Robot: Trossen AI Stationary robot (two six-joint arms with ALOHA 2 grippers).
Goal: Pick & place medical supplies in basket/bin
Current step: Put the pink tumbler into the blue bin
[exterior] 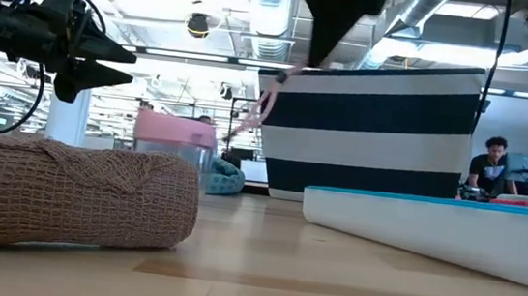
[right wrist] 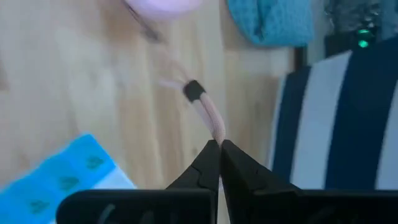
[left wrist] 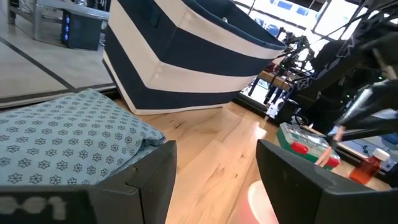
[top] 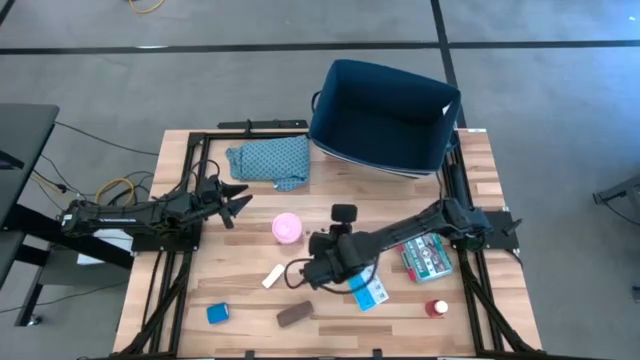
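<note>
My right gripper (right wrist: pixel 217 144) hovers over the table's middle (top: pixel 305 270), shut on a thin pale-pink cord (right wrist: pixel 208 115) with a black end. The pink-lidded jar (top: pixel 287 228) stands just to its far left. The light-blue pill organiser (top: pixel 368 292) lies to its near right. The green-red packet (top: pixel 428 257), red-white bottle (top: pixel 437 308), white piece (top: pixel 272 277), brown block (top: pixel 294 314) and blue cube (top: pixel 218 313) are on the table. The navy bin (top: pixel 385 115) stands at the far edge. My left gripper (top: pixel 240 200) waits open at the left. My right gripper pinches the pink cord at one end (right wrist: pixel 216 135), only at the fingertips, and comes at it from above, slanting toward the table's left. The cord (exterior: pixel 266 105) hangs below the fingers, clear of the table, with its black end (right wrist: pixel 194 90) free.
A teal patterned cloth (top: pixel 270 160) lies between my left gripper and the bin. Black frame rails (top: pixel 180 160) run along the table's left, right and far sides. Bare wood shows near the left and between the pink-lidded jar and the bin. A person (exterior: pixel 491 165) sits in the room beyond.
</note>
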